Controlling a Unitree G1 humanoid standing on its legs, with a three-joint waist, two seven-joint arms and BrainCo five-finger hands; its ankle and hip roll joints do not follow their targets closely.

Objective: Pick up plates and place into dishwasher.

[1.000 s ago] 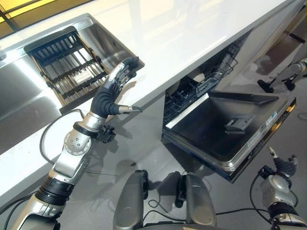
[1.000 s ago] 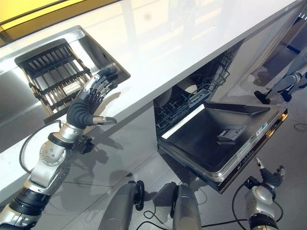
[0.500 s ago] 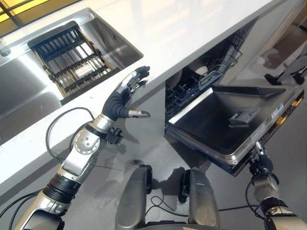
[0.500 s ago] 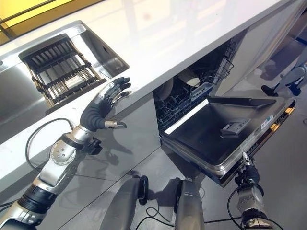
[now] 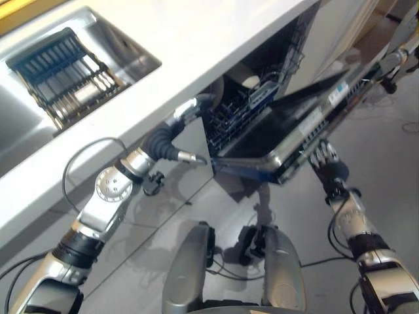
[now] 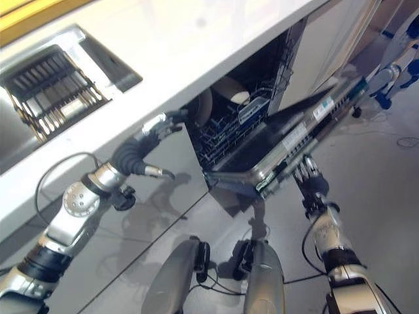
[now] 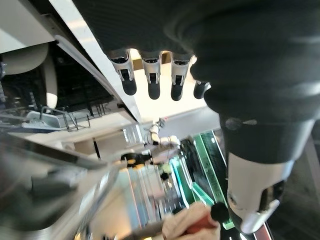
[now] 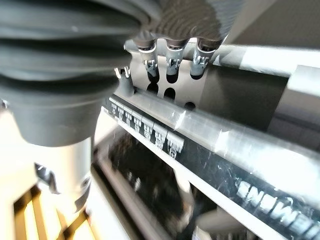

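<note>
The right robot hand reaches with straight fingers to the outer face of the dishwasher door, fingertips on or just off it. Below them runs the door's control strip.

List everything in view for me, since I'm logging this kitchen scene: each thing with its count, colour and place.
Countertop: one, white, running above the dishwasher.
Sink: one, steel, set in the countertop.
Drying rack: one, dark, lying in the sink.
Dishwasher: one, dark inside, under the countertop.
Dishwasher door: one, steel, partly raised.
Lower rack: one, dark wire, inside the dishwasher.
Plates: at least two, white, standing in the lower rack.
Floor: grey.
Left hand: fingers straight, at the countertop's front edge.
Right hand: fingers straight, under the dishwasher door's outer edge.
</note>
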